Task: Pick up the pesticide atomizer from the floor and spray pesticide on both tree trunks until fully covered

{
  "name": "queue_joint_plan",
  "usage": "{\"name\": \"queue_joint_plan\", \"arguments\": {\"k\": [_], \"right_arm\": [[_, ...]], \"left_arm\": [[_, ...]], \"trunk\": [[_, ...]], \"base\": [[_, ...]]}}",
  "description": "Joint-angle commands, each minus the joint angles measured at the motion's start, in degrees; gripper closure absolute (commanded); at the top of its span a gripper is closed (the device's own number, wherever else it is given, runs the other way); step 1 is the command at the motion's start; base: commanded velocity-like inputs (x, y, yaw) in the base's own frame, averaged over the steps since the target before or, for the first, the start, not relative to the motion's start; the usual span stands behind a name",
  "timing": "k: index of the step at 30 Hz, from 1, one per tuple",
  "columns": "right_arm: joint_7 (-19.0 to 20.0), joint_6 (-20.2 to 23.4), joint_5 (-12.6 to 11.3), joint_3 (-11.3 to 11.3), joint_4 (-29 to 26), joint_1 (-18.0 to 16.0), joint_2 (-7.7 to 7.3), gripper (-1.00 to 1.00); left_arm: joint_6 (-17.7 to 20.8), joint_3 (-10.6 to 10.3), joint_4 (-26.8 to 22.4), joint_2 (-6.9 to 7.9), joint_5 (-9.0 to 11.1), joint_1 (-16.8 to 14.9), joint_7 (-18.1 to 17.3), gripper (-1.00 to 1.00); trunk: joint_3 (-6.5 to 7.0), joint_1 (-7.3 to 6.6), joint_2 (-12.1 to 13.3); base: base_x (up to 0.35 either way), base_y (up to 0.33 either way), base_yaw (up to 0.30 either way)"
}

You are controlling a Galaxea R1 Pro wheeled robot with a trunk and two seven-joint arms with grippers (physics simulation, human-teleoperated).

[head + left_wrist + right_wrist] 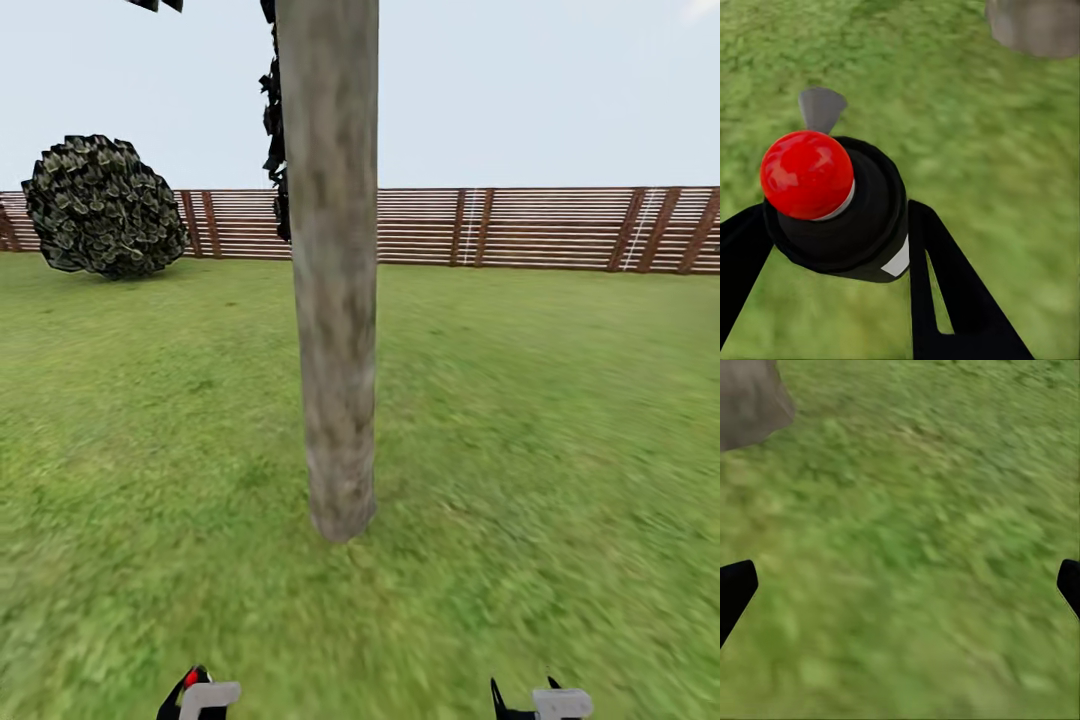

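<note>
My left fingers [742,255] pinch the pesticide atomizer [844,214], one black finger on each side of its dark body. Its long axis runs upright across my fingers, the red ball cap [806,174] on top and the grey nozzle [821,107] pointing forward, aimed over the grass [967,135] to the left of the tree trunk [335,300] ahead. My right fingers [736,589] are spread wide over bare lawn. The trunk's top is cut off, its foot just clips both wrist views, and the atomizer's lower body is hidden. A round bush [100,205] sits by the fence [540,228].
</note>
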Motion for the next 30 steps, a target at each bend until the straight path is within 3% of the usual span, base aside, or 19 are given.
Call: {"name": "queue_joint_plan", "arguments": {"k": [1, 11, 19, 20, 22, 23, 25, 26, 28, 30], "right_arm": [[0.0, 0.0, 0.0, 0.0, 0.0, 0.0, -0.01, -1.0], [0.2, 0.1, 0.0, -0.1, -0.3, 0.0, -0.07, -1.0], [0.5, 0.2, 0.5, 0.1, -1.0, 0.0, -0.26, -1.0], [0.7, 0.2, 6.3, 0.1, -3.4, 0.1, -0.6, -1.0], [0.7, 0.2, 11.8, 0.1, -4.3, -0.1, -0.66, -1.0], [1.0, 0.4, 17.8, 0.3, -4.5, -2.2, -0.63, -1.0], [5.4, 0.6, 22.0, 2.1, -4.3, -5.8, -0.54, -1.0], [6.8, 0.6, 22.7, 2.4, -4.2, -6.5, -0.54, -1.0], [12.2, 0.9, 24.4, 3.0, -4.2, -9.0, -0.54, -1.0], [15.6, 1.6, 25.0, 3.2, -4.2, -10.7, -0.59, -1.0]], "left_arm": [[0.0, 0.0, 0.0, -0.01, 0.0, 0.0, 0.0, 1.0], [0.1, 0.0, -0.8, 0.01, -0.1, -0.1, 0.0, 1.0], [0.2, -0.7, -1.1, -0.02, -0.7, -0.4, -0.7, 1.0], [0.4, -0.9, -1.0, 1.2, -2.2, -0.9, -2.4, 1.0], [0.6, -0.9, -1.0, 2.52, -4.1, -1.1, -7.1, 1.0], [1.0, -0.7, -1.1, 3.89, -7.8, -1.2, -17.4, 1.0], [3.9, -0.7, -1.1, 5.17, -12.9, -2.9, -24.0, 1.0], [4.8, -0.7, -1.1, 5.31, -14.0, -3.3, -25.2, 1.0], [8.2, -0.7, -1.1, 5.7, -17.9, -5.1, -30.9, 1.0], [10.0, -0.7, -1.1, 5.86, -20.3, -6.4, -35.9, 1.0]], "trunk": [[0.0, 0.0, 0.0], [0.0, 0.0, 0.0], [0.0, 0.0, 0.0], [0.0, 0.0, 0.0], [0.0, 0.0, 0.0], [0.0, 0.0, 0.0], [0.0, 0.0, 0.0], [0.0, 0.0, 0.0], [0.0, 0.0, 0.0], [0.0, 0.0, 0.0]], "base": [[0.259, -0.172, 0.103], [0.19, -0.211, 0.02], [0.045, -0.048, 0.001], [0.001, -0.001, 0.0], [0.0, 0.0, 0.0], [0.0, 0.0, 0.0], [0.0, 0.0, 0.0], [0.0, 0.0, 0.0], [0.0, 0.0, 0.0], [0.0, 0.0, 0.0]]}}
